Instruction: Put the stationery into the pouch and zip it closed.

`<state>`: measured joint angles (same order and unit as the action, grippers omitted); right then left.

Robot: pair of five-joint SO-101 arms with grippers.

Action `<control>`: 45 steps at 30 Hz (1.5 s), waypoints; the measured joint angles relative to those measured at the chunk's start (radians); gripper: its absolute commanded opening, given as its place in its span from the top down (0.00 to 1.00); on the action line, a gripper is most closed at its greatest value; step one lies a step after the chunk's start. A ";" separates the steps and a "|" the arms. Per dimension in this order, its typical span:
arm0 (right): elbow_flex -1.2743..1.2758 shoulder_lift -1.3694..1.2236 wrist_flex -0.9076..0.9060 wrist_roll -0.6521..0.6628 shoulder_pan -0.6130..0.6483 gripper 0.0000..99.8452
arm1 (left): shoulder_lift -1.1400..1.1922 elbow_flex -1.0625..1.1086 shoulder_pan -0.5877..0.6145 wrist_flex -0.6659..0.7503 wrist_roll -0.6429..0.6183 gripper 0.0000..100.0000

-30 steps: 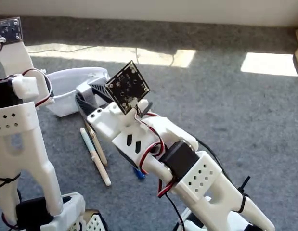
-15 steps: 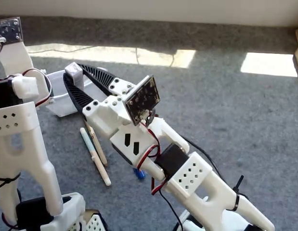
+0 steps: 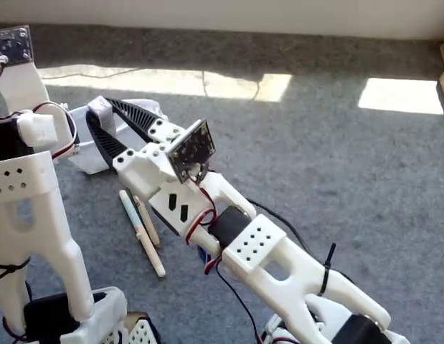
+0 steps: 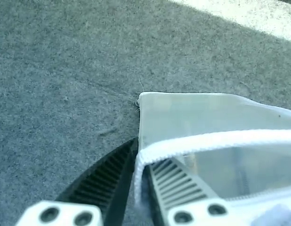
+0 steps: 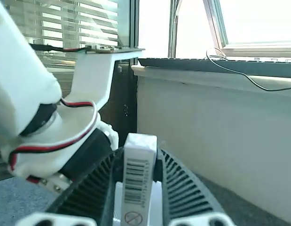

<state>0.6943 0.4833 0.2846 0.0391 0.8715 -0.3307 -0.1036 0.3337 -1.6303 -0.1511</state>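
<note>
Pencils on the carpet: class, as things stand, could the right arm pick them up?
Probably not yet. The pencils lie unblocked, but the right hand is shut on a white eraser up by the pouch, and would likely need to release that first.

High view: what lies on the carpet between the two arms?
Two pens lie there side by side on the grey carpet, apart from both arms, as the high view shows.

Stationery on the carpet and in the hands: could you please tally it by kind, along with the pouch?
Pouch: 1
White barcoded block in the right hand: 1
White pen on the carpet: 1
Tan pencil beside it: 1
Small blue item, partly hidden: 1
Total: 5
</note>
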 measured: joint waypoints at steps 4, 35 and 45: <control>-0.055 -0.064 0.003 0.000 -0.003 0.99 | 0.000 0.000 0.000 0.003 0.000 0.99; -0.069 -0.181 0.110 0.000 -0.031 0.94 | 0.000 0.000 0.000 0.003 0.000 0.99; -0.069 -0.086 -0.152 0.002 -0.031 0.82 | 0.000 0.000 0.000 0.003 0.000 0.99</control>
<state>0.6252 0.3974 0.1327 0.0407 0.8408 -0.3307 -0.1036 0.3337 -1.6272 -0.1511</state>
